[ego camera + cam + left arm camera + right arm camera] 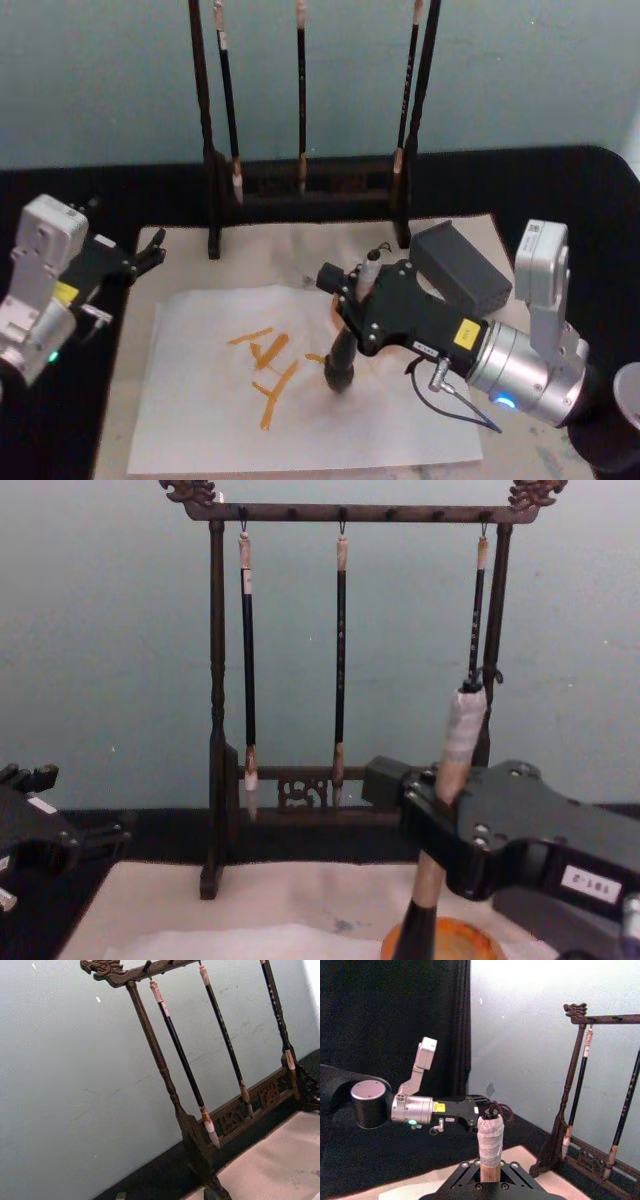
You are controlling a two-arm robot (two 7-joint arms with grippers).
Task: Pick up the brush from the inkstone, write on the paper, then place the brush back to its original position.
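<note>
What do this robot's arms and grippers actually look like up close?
Both the left gripper and the right gripper are flat black plates. Each joins a silver cylindrical wrist bearing a yellow label and a pale grey box. A thin black cable loops under the right wrist.

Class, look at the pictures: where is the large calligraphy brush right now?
In the head view the brush stands nearly upright in the right gripper, its tuft down at the paper, just right of the orange strokes.

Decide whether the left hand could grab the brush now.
Probably not: the right hand is shut on the brush over the paper, and the left hand sits at the mat's left edge.
</note>
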